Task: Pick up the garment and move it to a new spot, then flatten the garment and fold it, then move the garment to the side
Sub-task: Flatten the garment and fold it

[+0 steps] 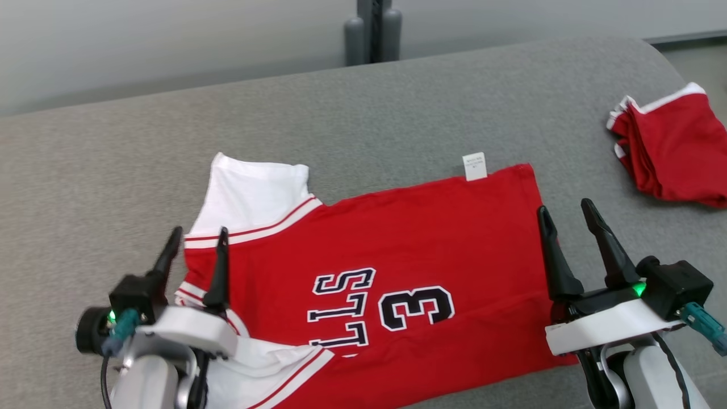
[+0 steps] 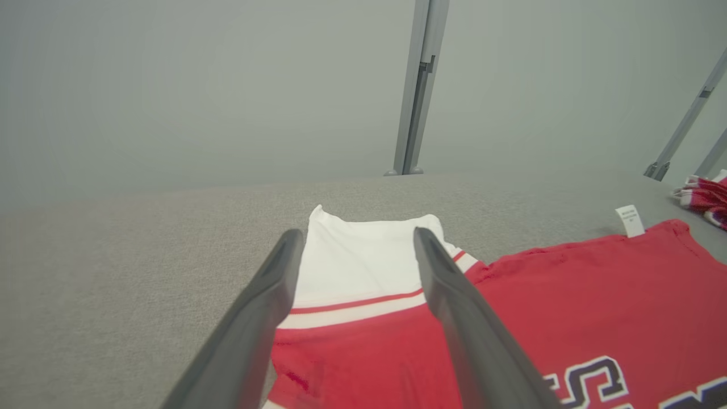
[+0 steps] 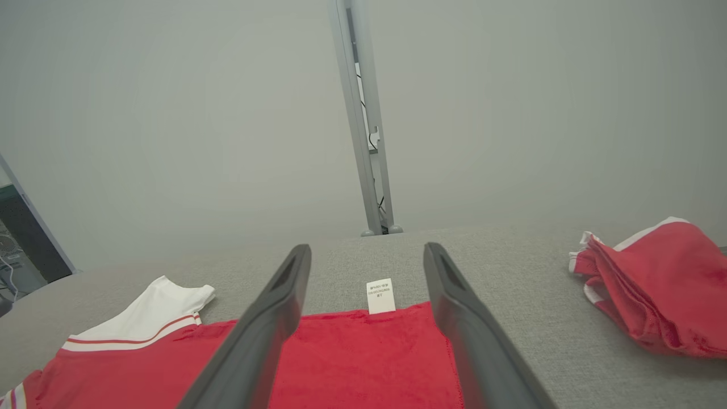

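Just under the two grippers, the garment [image 1: 409, 227] is lying spread across the grey tabletop [image 1: 397, 102], number and letters facing up. The left gripper [image 1: 200, 230] is hovering over the shoulder end with its fingers wide apart, gripping nothing. The right gripper [image 1: 564, 205] is doing the same at the hem end, parted and empty. No fingertip is touching cloth.

Between them the red body is looking smooth, so flattening is, I'd say, about done, while the fold and the move to the side are both waiting. Nearer than the left gripper, the near sleeve [image 1: 267, 369] is bunching a little and running off the picture's bottom edge, so its lie is hard to judge.

Beyond the left fingertips the far sleeve [image 1: 250, 193] is sitting flat. Ahead of the right gripper the small white tag [image 1: 474, 166] is poking past the garment's far edge, its print too small to read. Farther off to that gripper's right, a second red garment [image 1: 670, 153] is sitting folded, partly cut off.
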{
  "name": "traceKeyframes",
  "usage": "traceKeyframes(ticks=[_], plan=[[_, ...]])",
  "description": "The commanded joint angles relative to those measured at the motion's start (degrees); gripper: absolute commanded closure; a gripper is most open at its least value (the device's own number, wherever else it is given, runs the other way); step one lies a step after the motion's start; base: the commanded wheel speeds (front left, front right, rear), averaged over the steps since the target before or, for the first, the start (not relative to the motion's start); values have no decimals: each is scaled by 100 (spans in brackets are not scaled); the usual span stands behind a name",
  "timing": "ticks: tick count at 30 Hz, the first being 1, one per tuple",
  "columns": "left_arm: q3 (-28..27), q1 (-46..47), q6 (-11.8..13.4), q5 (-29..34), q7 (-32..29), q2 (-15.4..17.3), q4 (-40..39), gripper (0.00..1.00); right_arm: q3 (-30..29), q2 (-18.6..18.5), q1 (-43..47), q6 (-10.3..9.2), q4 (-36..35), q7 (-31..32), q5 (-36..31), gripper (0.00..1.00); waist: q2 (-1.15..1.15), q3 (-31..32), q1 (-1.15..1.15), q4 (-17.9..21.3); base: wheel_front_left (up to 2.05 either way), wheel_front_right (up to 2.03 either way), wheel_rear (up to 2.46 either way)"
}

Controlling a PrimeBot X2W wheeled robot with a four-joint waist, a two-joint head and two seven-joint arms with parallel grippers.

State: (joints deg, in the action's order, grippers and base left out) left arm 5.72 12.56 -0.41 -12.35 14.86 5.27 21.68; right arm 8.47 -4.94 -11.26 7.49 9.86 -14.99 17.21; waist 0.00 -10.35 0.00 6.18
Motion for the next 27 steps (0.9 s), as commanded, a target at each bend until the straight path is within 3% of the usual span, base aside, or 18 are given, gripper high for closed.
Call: traceKeyframes(ticks=[1, 15, 25, 26, 27], plan=[[-41, 261, 30, 54, -40, 103, 128, 0, 22, 10, -75, 0, -20, -25, 19, 0, 0, -208, 0, 235, 0, 0, 0], [-139, 2361, -16, 193, -1175, 1041, 2092, 0, 284, 105, -373, 0, -250, -25, 124, 0, 0, -898, 0, 983, 0, 0, 0], [58, 3130, -165, 317, -1425, 1282, 2951, 0, 306, 127, -428, 0, -275, -25, 86, 0, 0, -1084, 0, 1081, 0, 0, 0], [81, 3182, -183, 311, -1456, 1283, 3035, 4, 294, 130, -425, 0, -278, -25, 71, 0, 0, -1090, 0, 1081, 0, 0, 0], [95, 3236, -226, 291, -1470, 1279, 3125, 58, 279, 134, -416, 0, -281, -25, 67, 0, 0, -1093, 0, 1076, 0, 0, 0]])
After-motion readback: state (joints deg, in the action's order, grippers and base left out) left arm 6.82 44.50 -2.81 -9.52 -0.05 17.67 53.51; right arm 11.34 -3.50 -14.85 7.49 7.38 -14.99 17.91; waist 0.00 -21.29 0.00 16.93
